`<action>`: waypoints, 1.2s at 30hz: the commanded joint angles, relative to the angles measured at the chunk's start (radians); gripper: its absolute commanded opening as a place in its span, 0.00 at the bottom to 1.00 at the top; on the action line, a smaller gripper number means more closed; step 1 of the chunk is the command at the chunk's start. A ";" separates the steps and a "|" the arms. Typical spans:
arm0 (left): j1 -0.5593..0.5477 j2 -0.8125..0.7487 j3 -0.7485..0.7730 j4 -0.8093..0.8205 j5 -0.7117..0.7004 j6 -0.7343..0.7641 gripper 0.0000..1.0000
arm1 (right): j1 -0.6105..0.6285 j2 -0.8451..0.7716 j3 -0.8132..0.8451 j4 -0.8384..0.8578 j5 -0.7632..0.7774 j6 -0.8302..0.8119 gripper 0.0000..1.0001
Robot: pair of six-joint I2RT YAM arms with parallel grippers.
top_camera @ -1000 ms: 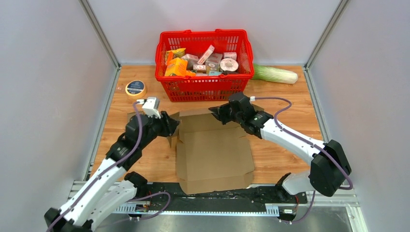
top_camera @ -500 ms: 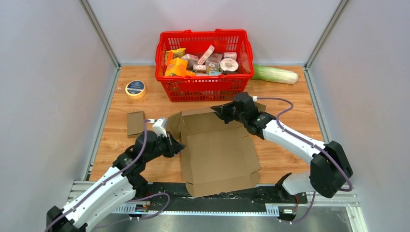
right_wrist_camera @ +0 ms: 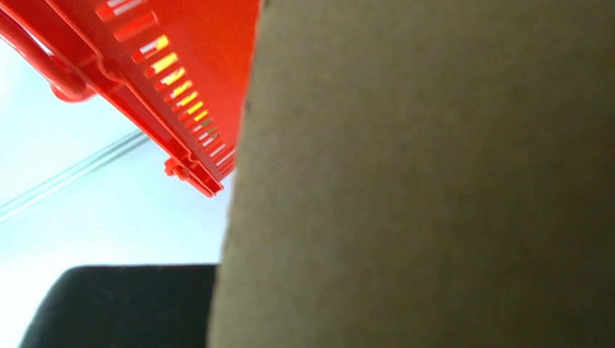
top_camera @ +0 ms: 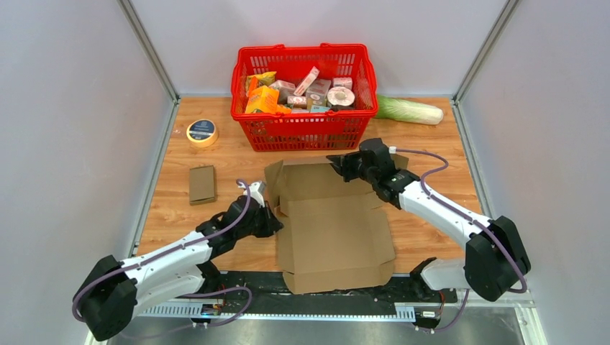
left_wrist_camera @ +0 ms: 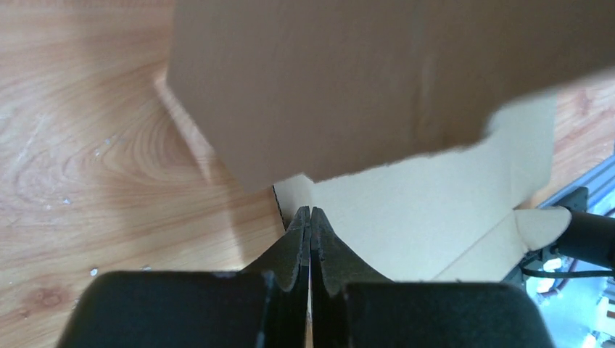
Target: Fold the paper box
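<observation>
The paper box (top_camera: 331, 230) lies mostly flat and unfolded in the middle of the wooden table, with its back and left flaps raised. My left gripper (top_camera: 273, 219) is low at the box's left edge. In the left wrist view it (left_wrist_camera: 310, 212) is shut with nothing between its fingers, its tips at the pale panel (left_wrist_camera: 420, 210) under a raised brown flap (left_wrist_camera: 377, 80). My right gripper (top_camera: 339, 167) is shut on the box's back flap. Brown cardboard (right_wrist_camera: 435, 181) fills most of the right wrist view and hides the fingers.
A red basket (top_camera: 303, 86) full of groceries stands right behind the box. A tape roll (top_camera: 202, 131) and a small cardboard piece (top_camera: 201, 183) lie at the left, a green vegetable (top_camera: 410, 109) at the back right. Grey walls close in both sides.
My left gripper has shut and moved nearer and to the right, off the left flap. The box has slid right with my right gripper. The small cardboard piece is now uncovered.
</observation>
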 commanded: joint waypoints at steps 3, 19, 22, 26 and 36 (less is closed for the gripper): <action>-0.006 0.010 -0.077 0.112 -0.085 -0.057 0.00 | -0.059 -0.067 -0.052 0.049 0.021 0.029 0.06; -0.006 0.307 -0.049 0.188 -0.187 -0.083 0.00 | -0.074 -0.212 -0.297 0.187 -0.074 -0.186 0.03; -0.006 0.309 -0.043 0.188 -0.191 -0.075 0.00 | -0.074 -0.222 -0.334 0.233 -0.081 -0.229 0.02; -0.006 0.277 -0.055 0.185 -0.216 -0.068 0.00 | -0.076 -0.239 -0.353 0.226 -0.086 -0.290 0.02; -0.006 0.054 -0.092 0.150 -0.136 0.052 0.15 | -0.103 -0.224 -0.313 0.187 -0.075 -0.286 0.03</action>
